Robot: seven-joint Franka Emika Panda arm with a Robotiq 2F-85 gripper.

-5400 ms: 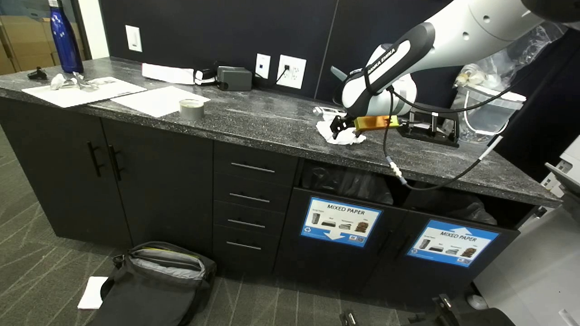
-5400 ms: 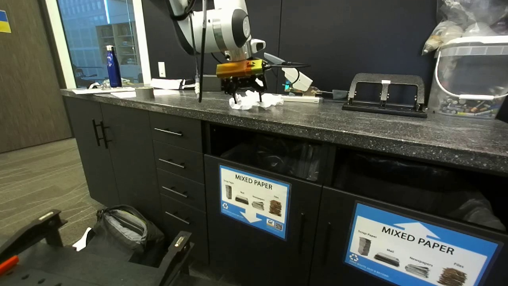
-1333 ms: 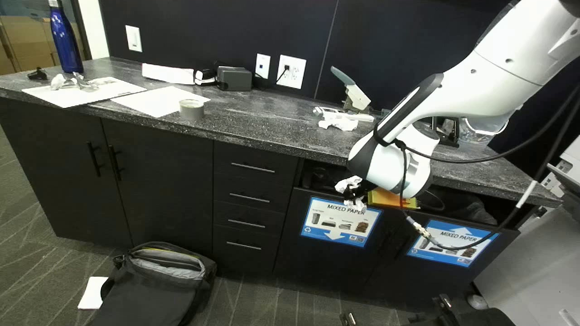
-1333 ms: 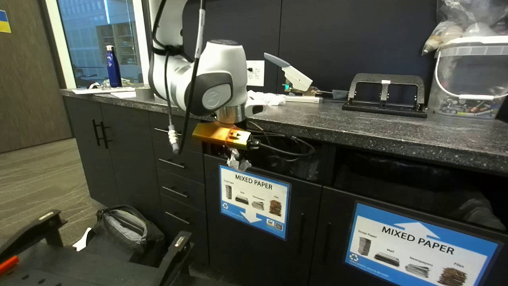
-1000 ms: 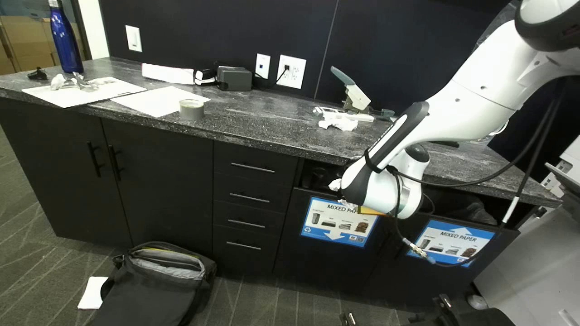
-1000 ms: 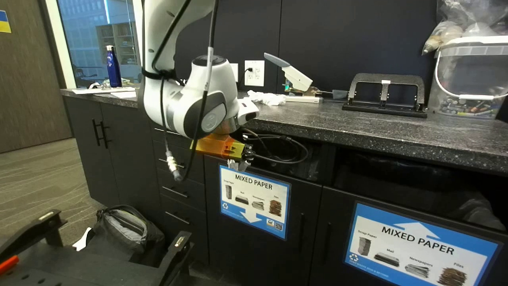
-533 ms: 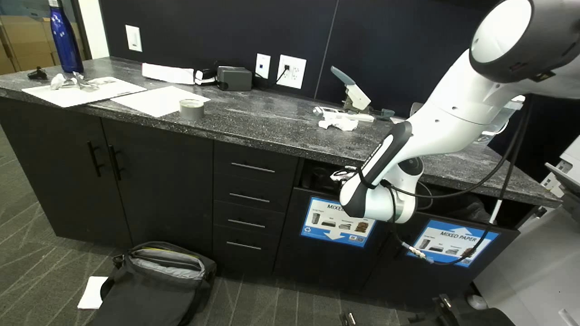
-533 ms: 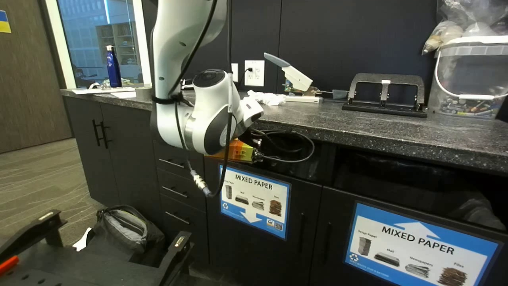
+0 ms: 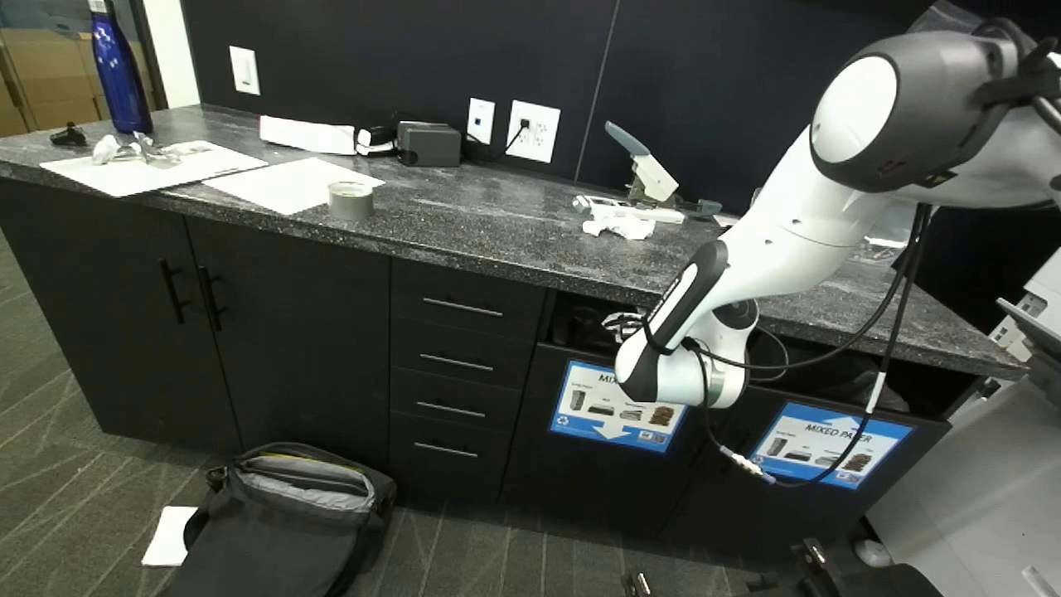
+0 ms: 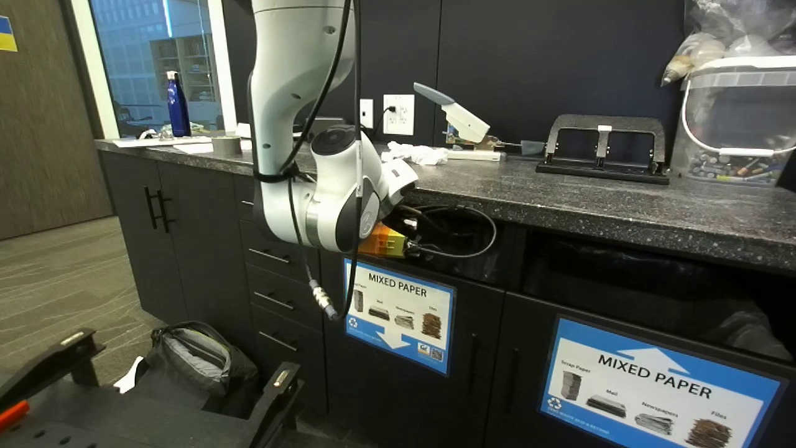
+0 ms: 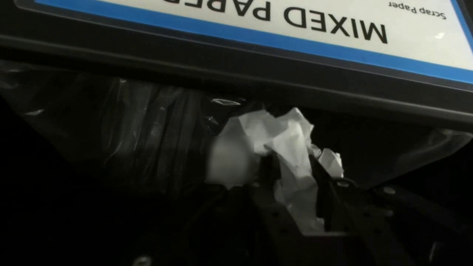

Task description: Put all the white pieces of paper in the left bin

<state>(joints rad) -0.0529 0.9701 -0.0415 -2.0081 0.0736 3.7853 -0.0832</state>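
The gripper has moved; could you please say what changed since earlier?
The gripper took a white paper off the countertop and down to the left bin; whether it has let go is unclear. Other crumpled paper remains by the stapler; the tape roll and flat sheets stayed.

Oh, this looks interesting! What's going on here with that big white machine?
A jointed white robot arm has a crumpled white piece of paper within its black pincer, at the opening of the dark left bin with the blue-bordered white label. I can't tell whether the paper is gripped or loose. Another crumpled white piece of paper lies on the dark speckled countertop, so the clearing-up looks unfinished.
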